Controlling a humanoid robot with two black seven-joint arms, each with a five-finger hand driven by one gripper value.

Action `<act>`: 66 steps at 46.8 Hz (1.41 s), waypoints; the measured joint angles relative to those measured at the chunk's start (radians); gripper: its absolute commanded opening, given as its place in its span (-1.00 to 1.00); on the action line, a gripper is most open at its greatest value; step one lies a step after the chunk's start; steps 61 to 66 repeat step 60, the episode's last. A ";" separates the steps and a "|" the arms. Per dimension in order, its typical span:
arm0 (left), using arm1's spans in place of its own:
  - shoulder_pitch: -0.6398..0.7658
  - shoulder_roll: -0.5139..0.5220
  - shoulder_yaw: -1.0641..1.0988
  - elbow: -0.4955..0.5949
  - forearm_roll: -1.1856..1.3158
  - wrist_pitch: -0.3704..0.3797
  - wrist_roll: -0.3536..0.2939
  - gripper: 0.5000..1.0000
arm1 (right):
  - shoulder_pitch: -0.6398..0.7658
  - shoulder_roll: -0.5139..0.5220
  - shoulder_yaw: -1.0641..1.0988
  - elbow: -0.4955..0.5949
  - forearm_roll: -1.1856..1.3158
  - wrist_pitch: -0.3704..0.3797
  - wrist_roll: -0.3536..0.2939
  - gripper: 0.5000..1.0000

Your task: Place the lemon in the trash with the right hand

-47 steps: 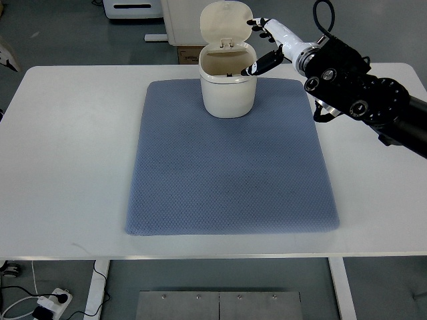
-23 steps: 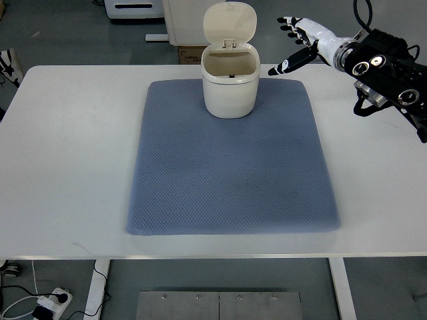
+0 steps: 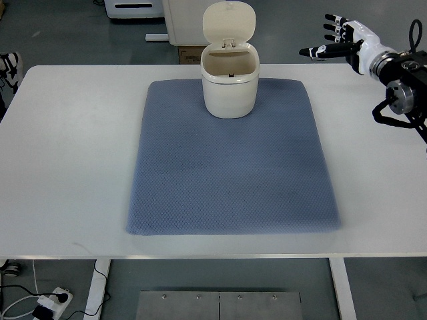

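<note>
on blue mat (image 3: 227, 167) | cream trash bin (image 3: 229, 83), lid up | right hand (image 3: 343, 40) fingers released

light: bright, even overhead | shadows: soft, faint | glare: none | focus: sharp | distortion: slight at edges

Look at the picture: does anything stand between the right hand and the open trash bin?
Nothing visible does. The right hand, fingers spread and empty, hangs at the table's far right edge; only bare white table and blue mat lie between it and the trash bin, lid up.
</note>
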 measured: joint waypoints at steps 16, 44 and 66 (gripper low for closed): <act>0.000 0.000 0.000 0.000 0.000 0.000 0.000 1.00 | -0.200 0.006 0.272 0.009 0.004 -0.023 0.149 0.96; 0.000 0.000 0.000 0.000 0.000 0.000 0.000 1.00 | -0.387 -0.013 0.331 0.157 0.069 -0.022 0.285 1.00; 0.000 0.000 0.000 0.000 0.000 0.000 0.000 1.00 | -0.447 -0.002 0.327 0.193 0.068 -0.020 0.289 1.00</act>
